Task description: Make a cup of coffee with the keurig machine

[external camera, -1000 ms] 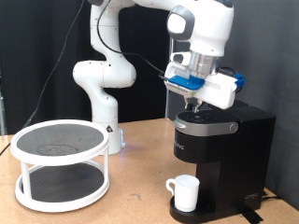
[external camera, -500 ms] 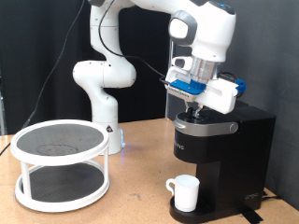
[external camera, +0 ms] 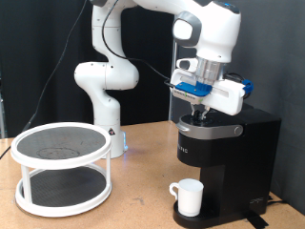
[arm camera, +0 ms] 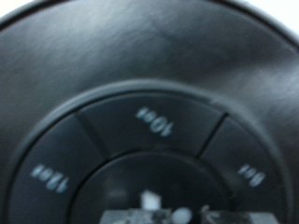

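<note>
A white robot arm's gripper (external camera: pixel 199 113) presses down on the lidded top of the keurig machine (external camera: pixel 224 153) (jaw state cannot be told), the cup (external camera: pixel 188 197) waiting beneath its spout; an off-centre press could hit the wrong size button (arm camera: pixel 154 122).

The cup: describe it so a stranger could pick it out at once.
Find the keurig machine, the tall black box at the exterior view's right with the end effector down on its lid. The cup stands low at its front on the drip base. It is the only small white mug with a side handle; the white two-tier rack stands apart.
</note>
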### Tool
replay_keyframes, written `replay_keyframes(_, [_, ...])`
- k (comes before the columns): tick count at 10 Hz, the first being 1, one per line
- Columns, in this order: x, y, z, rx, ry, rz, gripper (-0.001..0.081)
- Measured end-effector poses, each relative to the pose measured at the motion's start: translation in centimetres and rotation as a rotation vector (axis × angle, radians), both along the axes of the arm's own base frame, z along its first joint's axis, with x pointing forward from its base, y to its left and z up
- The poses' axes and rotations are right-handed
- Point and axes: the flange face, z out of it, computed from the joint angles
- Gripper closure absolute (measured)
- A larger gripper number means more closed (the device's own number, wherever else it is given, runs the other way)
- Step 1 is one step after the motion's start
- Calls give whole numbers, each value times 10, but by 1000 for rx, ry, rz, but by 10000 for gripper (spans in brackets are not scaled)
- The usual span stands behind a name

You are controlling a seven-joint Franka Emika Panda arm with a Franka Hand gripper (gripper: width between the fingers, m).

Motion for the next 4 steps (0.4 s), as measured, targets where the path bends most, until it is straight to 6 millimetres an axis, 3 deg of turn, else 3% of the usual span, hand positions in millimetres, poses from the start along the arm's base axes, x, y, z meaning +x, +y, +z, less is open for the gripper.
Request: replay_keyframes(4, [-10,-9,29,80,-52,39,806])
